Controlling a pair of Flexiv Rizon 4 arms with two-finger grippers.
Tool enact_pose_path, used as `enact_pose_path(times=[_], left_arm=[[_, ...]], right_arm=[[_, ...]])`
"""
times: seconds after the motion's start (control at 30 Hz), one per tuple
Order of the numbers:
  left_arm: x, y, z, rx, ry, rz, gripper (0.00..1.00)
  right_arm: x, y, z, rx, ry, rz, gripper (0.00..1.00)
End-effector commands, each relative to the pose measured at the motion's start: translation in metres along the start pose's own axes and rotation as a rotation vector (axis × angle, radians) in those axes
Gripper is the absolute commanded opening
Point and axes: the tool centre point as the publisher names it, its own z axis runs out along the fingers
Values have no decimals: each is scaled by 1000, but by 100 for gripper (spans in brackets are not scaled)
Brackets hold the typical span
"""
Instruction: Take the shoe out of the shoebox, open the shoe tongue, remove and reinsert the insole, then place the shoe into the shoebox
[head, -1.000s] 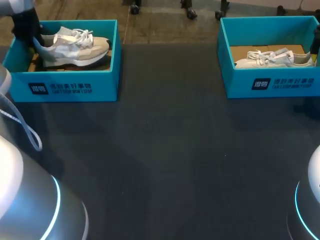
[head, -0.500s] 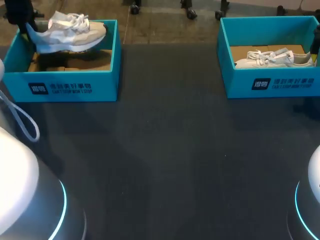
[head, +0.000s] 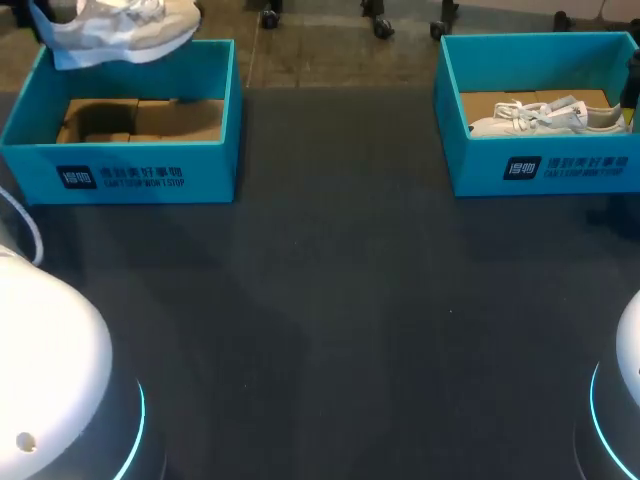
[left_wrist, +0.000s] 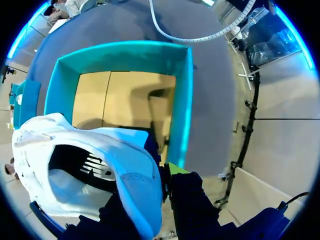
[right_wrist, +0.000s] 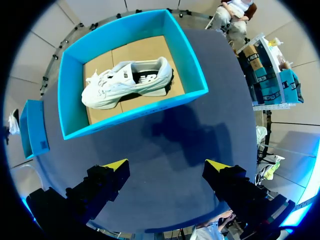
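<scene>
Sneaker (head: 120, 25) lifted clear of left shoebox (head: 130, 175), now held above it, heel pinched in left gripper (left_wrist: 162, 181). Right gripper (right_wrist: 166, 167) spread wide, empty. Extraction apparently done; tongue next.

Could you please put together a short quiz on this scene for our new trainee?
1. True or false: a shoe lies inside the left shoebox.
2. Where does the left gripper grip the lifted shoe? A) toe B) heel C) laces
3. Fill in: the right gripper, over the table short of the right shoebox, is ___.
Key: 1 false, that box has no shoe in it and the lifted shoe hangs above it; 2 B; 3 open, with nothing between its fingers.
</scene>
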Motion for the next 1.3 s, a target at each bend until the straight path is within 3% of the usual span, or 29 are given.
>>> enact_pose_path(times=[0.03,0.23,0.53,0.67,0.73,0.77,0.93,1.3], left_arm=[[-8,-25,-47,-75,39,1,0],[-17,-42,-87,-108,35,6,0],[-39,-95,-129,-140,3,58,0],[-56,-126,-134,-161,12,76,0],[-56,-126,-134,-161,12,76,0],[-70,-151,-137,-165,17,93,0],[-96,-184,-138,-166,22,106,0],[-144,-267,-115,-164,23,62,0]], right_arm=[[0,0,0,0,-2,1,100],[0,0,0,0,-2,1,100],[0,0,0,0,-2,1,100],[0,0,0,0,-2,1,100],[0,0,0,0,-2,1,100],[0,0,0,0,-2,1,100],[0,0,0,0,-2,1,100],[0,0,0,0,-2,1,100]])
